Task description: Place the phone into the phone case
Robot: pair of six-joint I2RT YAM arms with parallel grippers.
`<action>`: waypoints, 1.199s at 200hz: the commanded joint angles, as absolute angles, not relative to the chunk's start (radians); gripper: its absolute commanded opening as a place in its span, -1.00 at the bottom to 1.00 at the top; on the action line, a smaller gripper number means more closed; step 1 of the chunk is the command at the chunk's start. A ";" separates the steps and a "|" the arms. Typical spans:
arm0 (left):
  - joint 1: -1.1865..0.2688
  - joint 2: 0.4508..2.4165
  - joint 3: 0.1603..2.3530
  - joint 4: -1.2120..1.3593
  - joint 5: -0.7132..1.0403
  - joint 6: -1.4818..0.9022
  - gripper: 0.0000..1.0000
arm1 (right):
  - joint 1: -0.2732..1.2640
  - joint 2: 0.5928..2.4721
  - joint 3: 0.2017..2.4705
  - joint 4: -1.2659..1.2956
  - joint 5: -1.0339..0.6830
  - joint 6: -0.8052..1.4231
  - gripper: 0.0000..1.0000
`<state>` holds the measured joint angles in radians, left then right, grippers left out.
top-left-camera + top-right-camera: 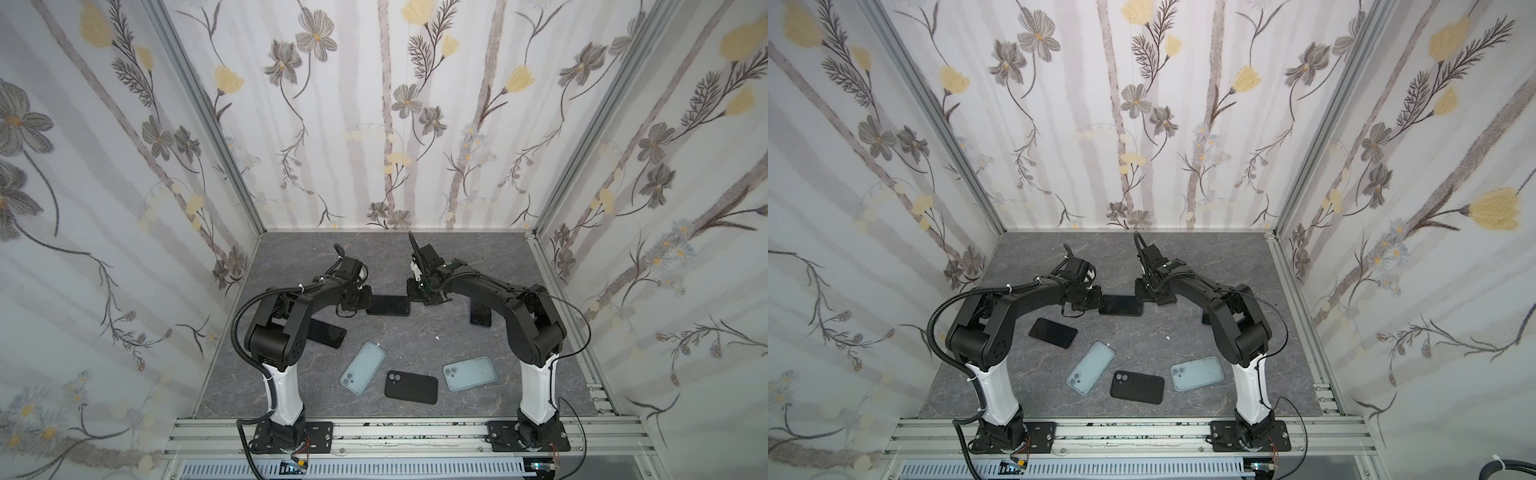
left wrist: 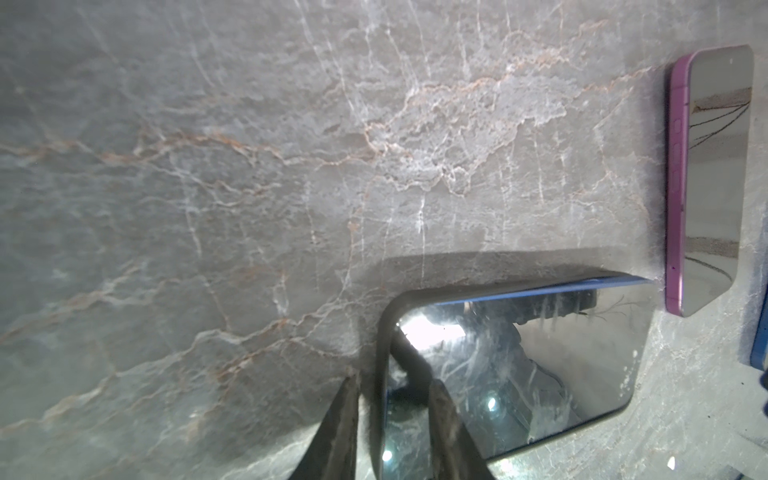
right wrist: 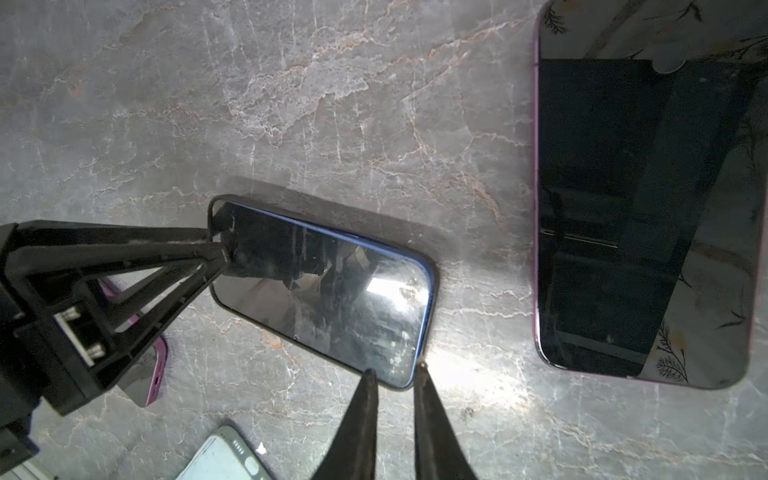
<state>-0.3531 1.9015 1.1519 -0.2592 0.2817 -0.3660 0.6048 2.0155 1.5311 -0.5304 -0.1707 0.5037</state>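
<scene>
Between the 2 arms, a little above the middle of the bench [image 1: 457, 257] in both top views, the phone [image 1: 388, 305] [image 1: 1121, 305] lies flat with its glass up. Its long axis runs left to right across the frame. Which short end is its top cannot be told. In the right wrist view the same axis slants from left of centre down toward the lower middle, and a blue edge shows inside the dark rim of the phone case [image 3: 434, 286] around it.

At the phone's left end in a top view sits the left end effector [image 1: 368, 303] [image 2: 376, 365] [image 3: 224, 251]. Its jaws are part open across the case rim at that short end, 1 outside the rim and 1 over the glass.

At the phone's right end the right end effector [image 1: 411, 297] [image 3: 395, 369] points down at a corner, its jaws a little apart with that corner between the tips.

Nearer the lower edge of the top view lie 2 pale blue cases [image 1: 363, 367] [image 1: 469, 373] with a black case [image 1: 410, 386] between them. A purple-edged phone [image 2: 706, 178] lies beyond the middle phone's far end.
</scene>
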 commanded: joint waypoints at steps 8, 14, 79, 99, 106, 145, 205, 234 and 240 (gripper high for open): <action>-0.351 1.896 1.157 -0.261 0.295 -0.363 -0.43 | 0.607 2.032 1.526 -0.473 -0.231 0.483 -0.63; -0.351 1.900 1.161 -0.264 0.300 -0.364 -0.43 | 0.606 2.039 1.525 -0.461 -0.246 0.484 -0.62; -0.353 1.935 1.157 -0.270 0.307 -0.347 -0.42 | 0.601 2.054 1.483 -0.431 -0.197 0.531 -0.51; -0.355 1.933 1.149 -0.261 0.302 -0.346 -0.42 | 0.597 2.063 1.471 -0.428 -0.204 0.520 -0.50; -0.355 1.932 1.147 -0.261 0.301 -0.346 -0.42 | 0.596 2.065 1.468 -0.428 -0.206 0.514 -0.50; -0.356 1.916 1.152 -0.256 0.292 -0.342 -0.42 | 0.583 2.065 1.452 -0.426 -0.227 0.490 -0.50; -0.356 1.950 1.243 -0.335 0.229 -0.336 -0.42 | 0.559 2.053 1.454 -0.422 -0.229 0.470 -0.43; -0.356 1.962 1.224 -0.300 0.247 -0.336 -0.42 | 0.553 2.069 1.469 -0.419 -0.245 0.465 -0.38; -0.356 1.961 1.223 -0.295 0.247 -0.335 -0.42 | 0.551 2.073 1.474 -0.418 -0.249 0.465 -0.38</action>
<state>-0.3561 1.9533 1.2320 -0.3008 0.2565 -0.3397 0.5556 2.0628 1.4551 -0.4301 -0.2245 0.4774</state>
